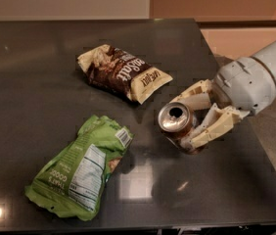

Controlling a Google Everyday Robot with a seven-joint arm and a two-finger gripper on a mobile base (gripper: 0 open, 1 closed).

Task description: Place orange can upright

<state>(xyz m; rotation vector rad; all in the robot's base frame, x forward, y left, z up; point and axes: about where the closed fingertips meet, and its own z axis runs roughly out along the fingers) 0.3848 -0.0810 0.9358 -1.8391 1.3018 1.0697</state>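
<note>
The orange can [177, 123] is held tilted above the dark table [40, 82], its silver top with the open mouth facing the camera and up-left. My gripper [189, 119] reaches in from the right and its cream fingers [211, 129] are closed around the can's body, one above and one below. The can's orange-brown body is mostly hidden between the fingers. The grey arm [255, 80] extends off the right edge.
A brown-and-cream snack bag [123, 72] lies just up-left of the can. A green snack bag [81, 168] lies at the front left. The table's right edge [255, 141] runs close behind the gripper, with floor beyond.
</note>
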